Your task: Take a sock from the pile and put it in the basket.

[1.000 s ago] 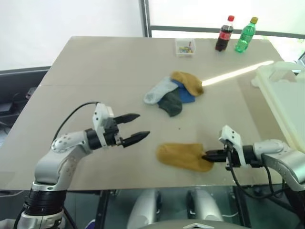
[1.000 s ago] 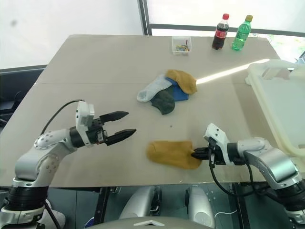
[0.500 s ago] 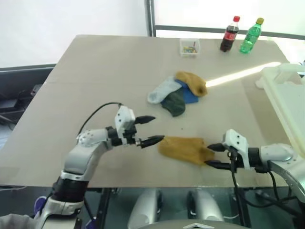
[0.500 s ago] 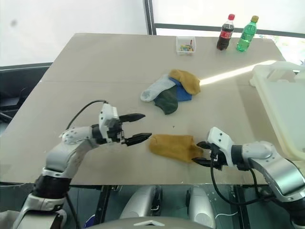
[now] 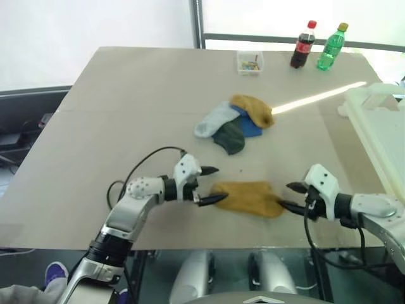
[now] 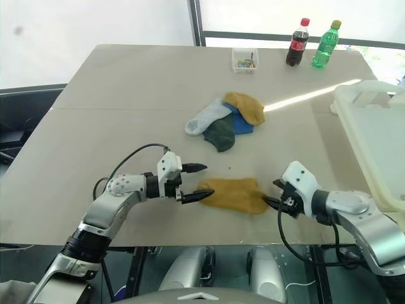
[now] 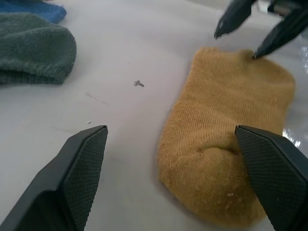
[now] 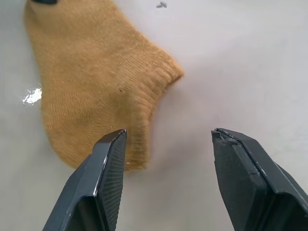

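A beige table (image 5: 126,95) stands before a white wall (image 5: 76,25), crossed by a sunlight streak (image 5: 316,96).

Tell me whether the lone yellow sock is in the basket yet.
Not in. The yellow sock lies flat on the table between both open grippers, well apart from the basket.

2 head views overlook the table (image 5: 126,95); 2 wrist views sit close.
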